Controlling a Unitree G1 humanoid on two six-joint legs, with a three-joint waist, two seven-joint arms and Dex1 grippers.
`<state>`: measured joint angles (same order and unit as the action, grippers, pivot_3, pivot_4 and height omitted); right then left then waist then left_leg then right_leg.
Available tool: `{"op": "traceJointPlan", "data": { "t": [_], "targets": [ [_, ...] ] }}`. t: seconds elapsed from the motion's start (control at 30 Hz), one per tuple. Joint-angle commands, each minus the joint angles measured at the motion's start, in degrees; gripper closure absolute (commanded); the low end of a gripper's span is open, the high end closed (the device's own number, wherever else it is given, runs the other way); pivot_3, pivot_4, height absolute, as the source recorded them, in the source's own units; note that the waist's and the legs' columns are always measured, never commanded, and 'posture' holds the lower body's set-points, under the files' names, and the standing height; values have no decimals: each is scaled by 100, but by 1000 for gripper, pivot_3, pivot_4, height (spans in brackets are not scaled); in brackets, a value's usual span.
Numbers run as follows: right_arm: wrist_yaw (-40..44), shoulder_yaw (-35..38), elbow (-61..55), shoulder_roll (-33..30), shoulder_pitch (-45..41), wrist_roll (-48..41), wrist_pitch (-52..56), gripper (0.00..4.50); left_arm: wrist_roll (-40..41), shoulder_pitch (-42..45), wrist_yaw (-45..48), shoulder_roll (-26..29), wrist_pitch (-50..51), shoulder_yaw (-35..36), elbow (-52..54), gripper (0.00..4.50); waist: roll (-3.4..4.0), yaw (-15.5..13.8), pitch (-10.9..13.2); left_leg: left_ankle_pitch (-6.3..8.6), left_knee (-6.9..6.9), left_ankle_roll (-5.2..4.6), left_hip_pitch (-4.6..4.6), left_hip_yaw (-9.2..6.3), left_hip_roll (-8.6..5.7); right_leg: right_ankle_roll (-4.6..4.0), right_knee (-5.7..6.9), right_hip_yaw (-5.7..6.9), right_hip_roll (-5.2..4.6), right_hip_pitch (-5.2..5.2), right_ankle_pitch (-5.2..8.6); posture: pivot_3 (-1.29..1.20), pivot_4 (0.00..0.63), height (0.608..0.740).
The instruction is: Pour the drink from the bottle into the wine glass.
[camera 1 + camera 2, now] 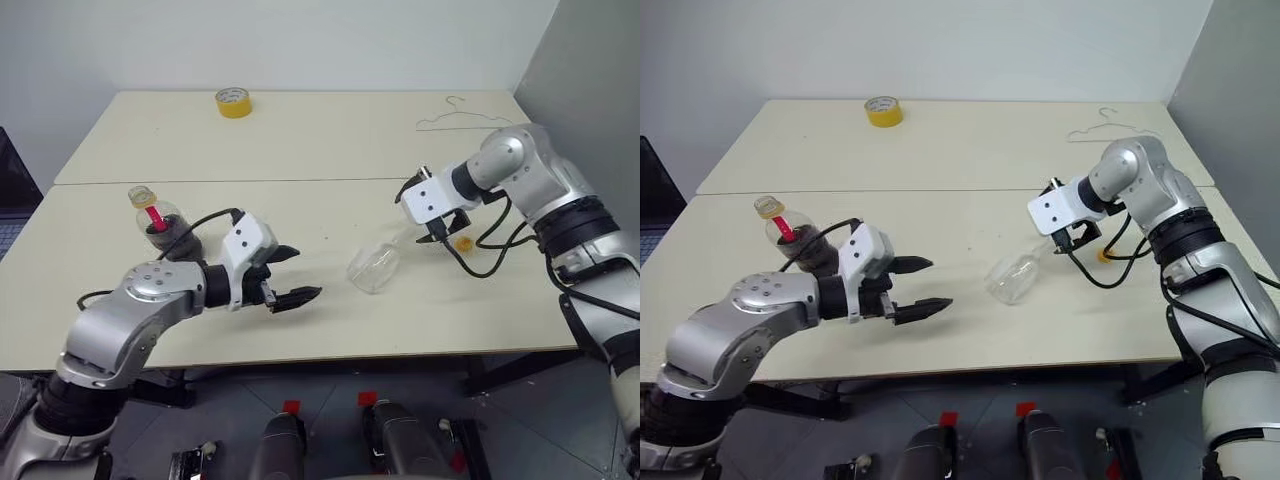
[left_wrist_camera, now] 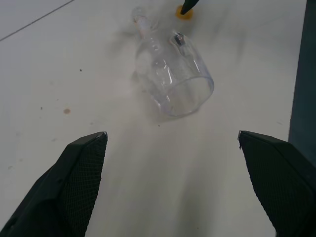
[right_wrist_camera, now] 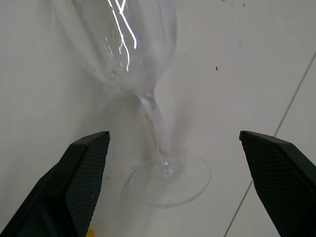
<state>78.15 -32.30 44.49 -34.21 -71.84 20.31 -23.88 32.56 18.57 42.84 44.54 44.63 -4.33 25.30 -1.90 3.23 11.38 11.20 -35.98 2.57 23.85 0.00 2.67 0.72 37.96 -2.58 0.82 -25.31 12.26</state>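
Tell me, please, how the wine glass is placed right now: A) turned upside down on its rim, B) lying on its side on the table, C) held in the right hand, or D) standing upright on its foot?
B: the glass lies on its side on the table, its open mouth facing the left hand, its stem towards the open right hand.

Clear stemmed wine glass [image 1: 374, 267] lies on its side mid-table, mouth toward the near edge, bare tabletop around it. Small yellow cap [image 1: 464, 243] sits just beyond its foot. Ribbed clear plastic bottle of dark liquid [image 1: 160, 222] stands at the left. Yellow tape roll [image 1: 233, 102] and wire hanger [image 1: 460, 117] lie far back, well apart
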Motion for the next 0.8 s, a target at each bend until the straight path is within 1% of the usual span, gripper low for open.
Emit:
{"op": "traceJointPlan", "data": {
  "t": [0.03, 0.17, 0.27, 0.4, 0.47, 0.57, 0.63, 0.7, 0.8],
  "targets": [
    [-23, -81, 340, 100, -291, 258, -355, 0, -113, -12, -181, -140, -19, -16, 280, 21, 0, -4, 0, 0, 0, 0, 1, -1, 0, 1, 1, 0, 0, -1, 0, 0, 150, 740],
    [-300, -164, 776, 360, -355, 541, -505, 0, -154, -72, -271, -196, 30, -24, 405, 21, 0, -7, 0, 0, -2, 0, -1, -2, 0, 1, 4, 1, 0, 1, -1, 0, 150, 740],
    [-576, -249, 1045, 465, -393, 800, -645, 0, -161, -142, -289, -151, 58, 47, 485, 21, 0, -6, 0, 0, -2, 0, -4, -2, 0, 1, 5, 1, 0, 2, -1, 0, 150, 740],
    [-732, -276, 1316, 632, -440, 938, -707, 0, -159, -218, -322, -104, 100, 158, 563, 21, 0, -3, 0, 0, -2, 0, -3, -2, 0, 2, 7, 0, 0, 1, -2, 0, 150, 740],
    [-830, -300, 1440, 697, -464, 1022, -729, 0, -165, -243, -352, -112, 113, 184, 578, 21, 0, -3, 0, 0, -2, 0, -3, -4, 0, 17, 6, 1, 0, 1, -11, 0, 150, 740],
    [-1041, -354, 1636, 773, -498, 1210, -777, 611, -154, -268, -417, -160, 132, 192, 604, 0, 0, -3, 0, -1, -3, 0, -4, -4, 0, 19, 8, 1, 0, 1, -12, 0, 150, 740],
    [-1165, -380, 1737, 812, -517, 1298, -802, 1264, -156, -296, -444, -184, 128, 177, 620, 0, 0, -3, 0, 0, -3, 0, -4, -3, -1, 19, 8, 0, 0, 2, -13, 0, 150, 740],
    [-1269, -394, 1820, 833, -535, 1387, -822, 2069, -158, -332, -459, -189, 120, 169, 630, 0, 0, -3, 0, 0, -3, 0, -4, -3, -1, 19, 7, 1, 0, 2, -13, 0, 150, 740],
    [-1350, -411, 1903, 827, -536, 1468, -874, 3124, -142, -353, -464, -170, 118, 194, 627, 0, 0, -3, 0, 0, -3, 0, -4, -4, -1, 19, 8, 1, 0, 2, -13, 0, 150, 740]
  ]
}}
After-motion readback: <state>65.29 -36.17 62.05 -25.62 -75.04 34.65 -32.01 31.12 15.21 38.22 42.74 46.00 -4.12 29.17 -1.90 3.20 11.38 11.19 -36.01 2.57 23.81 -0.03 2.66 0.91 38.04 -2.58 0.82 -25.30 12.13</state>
